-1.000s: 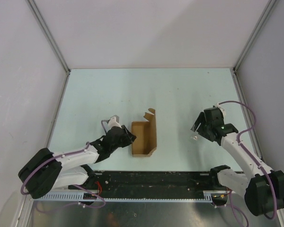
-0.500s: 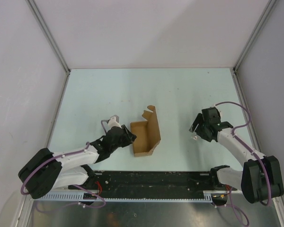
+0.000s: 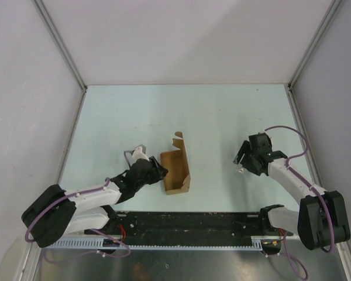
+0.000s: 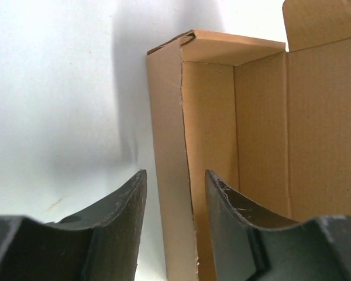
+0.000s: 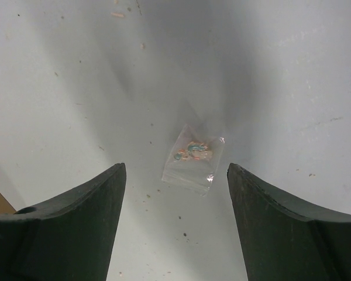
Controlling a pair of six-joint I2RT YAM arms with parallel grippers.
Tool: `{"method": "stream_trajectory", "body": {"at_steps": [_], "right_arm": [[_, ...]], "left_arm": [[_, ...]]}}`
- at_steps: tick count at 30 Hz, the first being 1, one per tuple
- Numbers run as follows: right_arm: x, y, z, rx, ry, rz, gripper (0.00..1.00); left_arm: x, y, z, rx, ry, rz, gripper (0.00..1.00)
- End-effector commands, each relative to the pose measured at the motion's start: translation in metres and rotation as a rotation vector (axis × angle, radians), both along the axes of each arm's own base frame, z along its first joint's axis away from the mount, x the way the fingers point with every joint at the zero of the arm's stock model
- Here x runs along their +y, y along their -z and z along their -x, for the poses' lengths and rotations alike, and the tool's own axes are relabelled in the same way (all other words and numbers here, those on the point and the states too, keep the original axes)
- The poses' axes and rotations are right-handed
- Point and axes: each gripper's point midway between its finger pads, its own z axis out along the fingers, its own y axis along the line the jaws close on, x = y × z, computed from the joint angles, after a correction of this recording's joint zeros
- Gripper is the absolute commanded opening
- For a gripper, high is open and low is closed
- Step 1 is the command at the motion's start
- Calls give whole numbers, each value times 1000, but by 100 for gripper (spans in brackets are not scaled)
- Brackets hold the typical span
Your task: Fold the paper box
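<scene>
At near edge, rail (image 3: 187, 222): black strip across the table front; both arm bases sit on it.
L arm (image 3: 93, 196): white w/ black joints, purple cable; reaches fwd and to the right from near-left corner.
L gripper (image 4: 174, 175): low at box's left side. Jaws apart, astride the left wall: one finger outside, one inside. Wrist view shows a gap each side of the wall, so no pinch.
Paper box (image 3: 175, 168): brown cardboard, resting on table, near half, a bit left of centre. Part-folded open tray, long axis near-to-far, slightly skewed. Both long walls stand up; tabbed flap rises at the far end.
R arm (image 3: 289, 181): same build; reaches fwd and to the left from near-right corner.
R gripper (image 3: 241, 159): right of box, well apart from it. Jaws spread wide, above the bag.
Plastic bag (image 5: 193, 159): tiny, clear, small coloured bits inside. Flat on table; seen btwn the fingers in wrist view.
Table (image 3: 210, 111): pale blue-green, a few specks.
Walls (image 3: 187, 41): white panels at back and sides, metal posts at far corners.
</scene>
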Motion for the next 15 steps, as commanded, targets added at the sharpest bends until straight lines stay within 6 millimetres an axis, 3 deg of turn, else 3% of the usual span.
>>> {"method": "stream_trajectory", "body": {"at_steps": [1,10,15], "right_arm": [[0,4,-3,-2,-21,8,74],[0,18,-5,31,-27,18,64],[-7,27,-2,66,-19,63,58]], "left_arm": [[4,-13,-4,-56,-9,20,52],[8,-49,-9,-137,-16,29,55],[14,-57,-8,-159,-29,24,56]]}}
